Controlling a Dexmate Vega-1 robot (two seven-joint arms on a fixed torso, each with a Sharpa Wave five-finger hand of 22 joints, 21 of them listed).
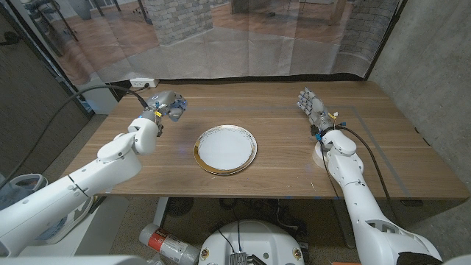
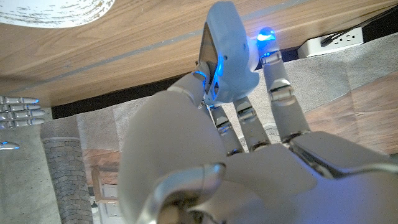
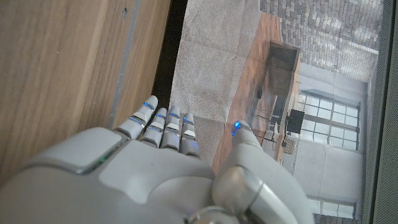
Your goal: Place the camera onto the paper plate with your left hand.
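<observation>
The camera (image 1: pixel 175 109), a small pale blue-grey body, is at the table's far left in the head view, held in my left hand (image 1: pixel 163 105). In the left wrist view the camera (image 2: pixel 227 56) sits between the thumb and the fingers (image 2: pixel 283 93) of the left hand (image 2: pixel 217 162); it is lifted clear of the wood. The white paper plate (image 1: pixel 226 149) with a patterned rim lies in the middle of the table, to the right of and nearer than the camera, with nothing on it; its edge (image 2: pixel 56 9) is in the left wrist view. My right hand (image 1: pixel 313 107) is at the far right, fingers straight, holding nothing.
A white power strip (image 1: pixel 141 83) with a cable lies just past the table's far left edge. A cloth backdrop printed with a room scene hangs behind the table (image 1: pixel 280 118). A concrete wall stands on the right. Bare wood lies between the camera and the plate.
</observation>
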